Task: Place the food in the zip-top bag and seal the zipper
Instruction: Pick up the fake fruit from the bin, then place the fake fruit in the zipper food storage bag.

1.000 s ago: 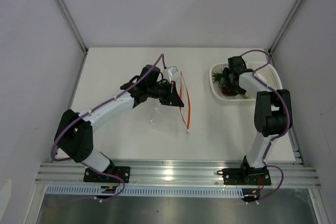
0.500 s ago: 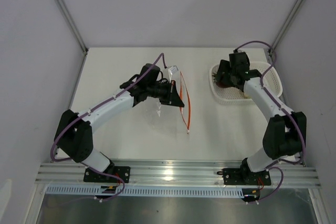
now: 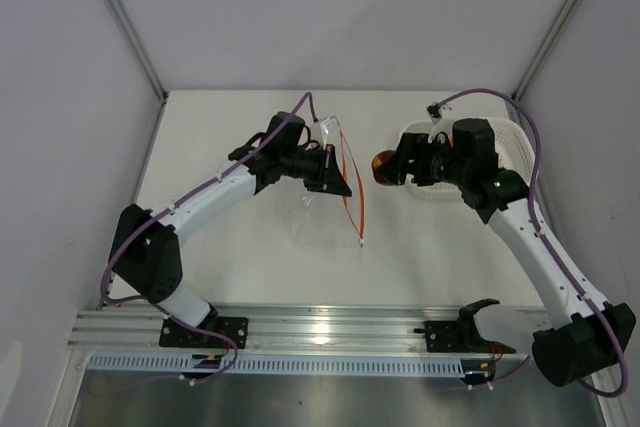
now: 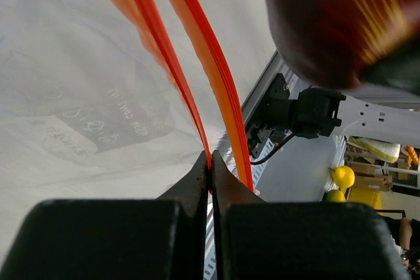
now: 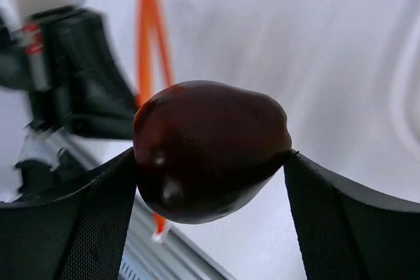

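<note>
The right gripper [image 5: 211, 162] is clamped on the dark red-purple round fruit [image 5: 211, 150], one pad pressed on each flank and the fruit bulging above them. From the top view, that gripper [image 3: 392, 169] holds the fruit [image 3: 383, 167] in the air above the surface [image 3: 220, 127], at about 3 o'clock from the bag's mouth and clear of it. The white perforated basket [image 3: 518, 137] lies at 3 o'clock from the fruit. The right arm covers most of it, so I cannot make out what lies inside.

The left gripper [image 4: 210, 165] has its jaws pressed together on one lip of the zipper [image 4: 209, 63], with the tips meeting on the thin red-orange strip. The second lip runs just beside the pinched one and fans away from it, so the mouth stands open. In the top view this gripper [image 3: 335, 179] lifts the upper lip at the bag's 3 o'clock edge. The zipper [image 3: 352, 197] curves from 12 o'clock down to 6 o'clock in two separate lines.

The zip-top bag [image 3: 305, 209] spreads toward 9 o'clock from the zipper, under the left wrist, with its clear, crinkled body resting on the surface. The left wrist view shows the fruit looming at its 1 o'clock corner, facing the open mouth.
</note>
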